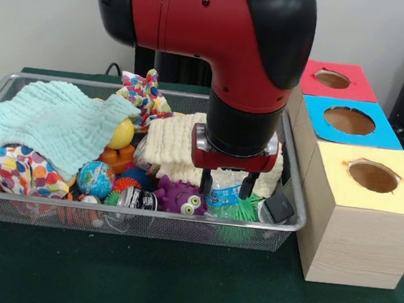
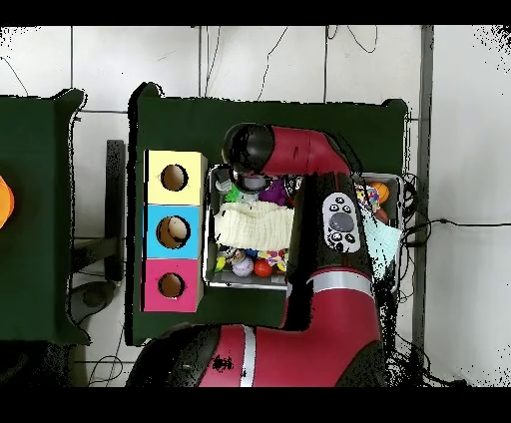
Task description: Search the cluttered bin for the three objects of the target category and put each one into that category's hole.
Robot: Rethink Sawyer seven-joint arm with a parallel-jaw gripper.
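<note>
1. Your gripper (image 1: pixel 228 185) sits low in the wire bin (image 1: pixel 296 178), fingers apart, packed in tight: purple monster (image 1: pixel 178 196) to one side, black block (image 1: pixel 279 207) to the other.
2. The cream cloth (image 1: pixel 172 147) crowds right behind it.
3. The mint cloth (image 1: pixel 47 120) blankets the bin's other end.
4. Above the yellow box (image 1: pixel 357 209), blue box (image 1: pixel 349 123) and red box (image 1: pixel 337 81), you've got open air.
</note>
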